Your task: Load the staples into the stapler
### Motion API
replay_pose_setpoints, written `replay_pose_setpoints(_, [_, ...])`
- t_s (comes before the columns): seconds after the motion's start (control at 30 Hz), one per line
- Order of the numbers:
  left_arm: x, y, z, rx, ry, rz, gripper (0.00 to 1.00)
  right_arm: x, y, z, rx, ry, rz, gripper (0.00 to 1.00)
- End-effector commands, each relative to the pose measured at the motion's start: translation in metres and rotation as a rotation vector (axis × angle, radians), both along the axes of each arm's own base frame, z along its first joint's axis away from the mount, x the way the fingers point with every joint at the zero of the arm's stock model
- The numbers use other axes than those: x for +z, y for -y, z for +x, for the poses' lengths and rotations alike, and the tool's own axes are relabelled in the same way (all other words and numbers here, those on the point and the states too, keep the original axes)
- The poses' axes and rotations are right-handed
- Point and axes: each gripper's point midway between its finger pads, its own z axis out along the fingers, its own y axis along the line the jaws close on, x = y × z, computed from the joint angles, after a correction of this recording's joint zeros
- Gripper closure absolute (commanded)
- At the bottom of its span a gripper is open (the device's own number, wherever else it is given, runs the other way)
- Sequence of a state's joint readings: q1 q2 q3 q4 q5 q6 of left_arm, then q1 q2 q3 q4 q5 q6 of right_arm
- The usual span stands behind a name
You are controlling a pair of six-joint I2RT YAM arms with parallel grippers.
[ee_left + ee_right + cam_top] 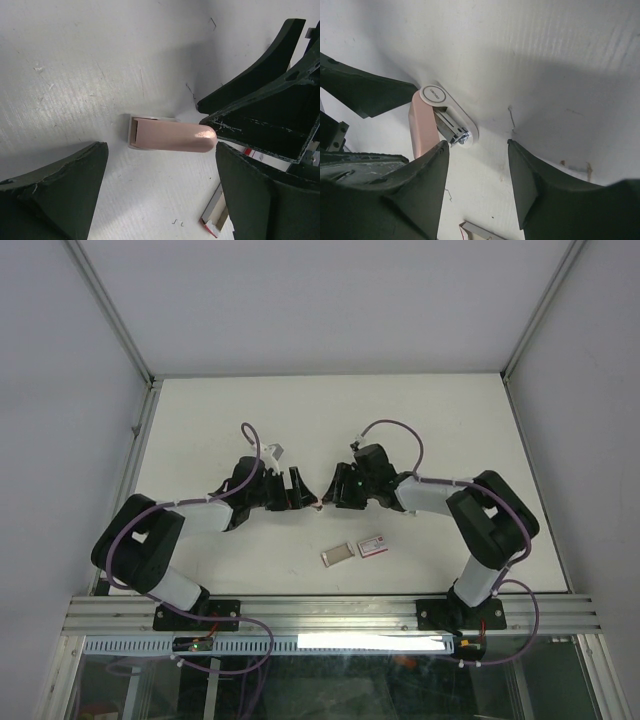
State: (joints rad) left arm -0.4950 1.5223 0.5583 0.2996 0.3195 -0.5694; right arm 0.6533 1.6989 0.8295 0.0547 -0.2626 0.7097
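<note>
The small stapler (pixel 318 504) lies mid-table between both grippers, swung open. Its pink lid (pixel 422 127) stands off the white base (pixel 445 102), and the metal magazine (pixel 451 127) is bare. My left gripper (pixel 161 149) is open and straddles the pink lid (pixel 170 137) with one finger touching its hinge end. My right gripper (pixel 477 145) is open just in front of the magazine's tip, one finger (pixel 427 170) against the lid. The red-pink staple box (pixel 372 545) and its grey tray (pixel 338 555) lie nearer the arms. Strips of staples are too small to make out.
One bent loose staple (pixel 178 221) lies on the white table (pixel 450 440) near the tray's corner (pixel 215 220). The right gripper's fingers (pixel 260 125) crowd the left wrist view's right side. Metal frame rails (pixel 330 615) border the near edge, and side walls enclose the table.
</note>
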Motion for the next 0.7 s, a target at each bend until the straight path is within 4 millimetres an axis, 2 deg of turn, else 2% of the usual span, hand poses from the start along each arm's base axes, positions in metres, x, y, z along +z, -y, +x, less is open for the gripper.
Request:
replay_pose_setpoints(0.0, [0.021, 0.006, 0.016, -0.006, 0.07, -0.046, 0.09, 0.012, -0.02, 0.01, 0.0, 0.008, 0.069, 0.47])
replay_pose_setpoints(0.37, [0.023, 0.012, 0.014, -0.034, 0.065, -0.067, 0.09, 0.01, -0.029, 0.006, 0.027, -0.026, 0.114, 0.47])
replay_pose_setpoints(0.57, [0.021, 0.008, 0.007, -0.024, 0.052, -0.071, 0.09, 0.007, -0.026, 0.0, 0.027, -0.046, 0.106, 0.47])
replay_pose_setpoints(0.67, [0.022, 0.008, 0.002, -0.01, 0.027, -0.098, 0.1, 0.005, -0.02, -0.004, 0.017, -0.055, 0.093, 0.5])
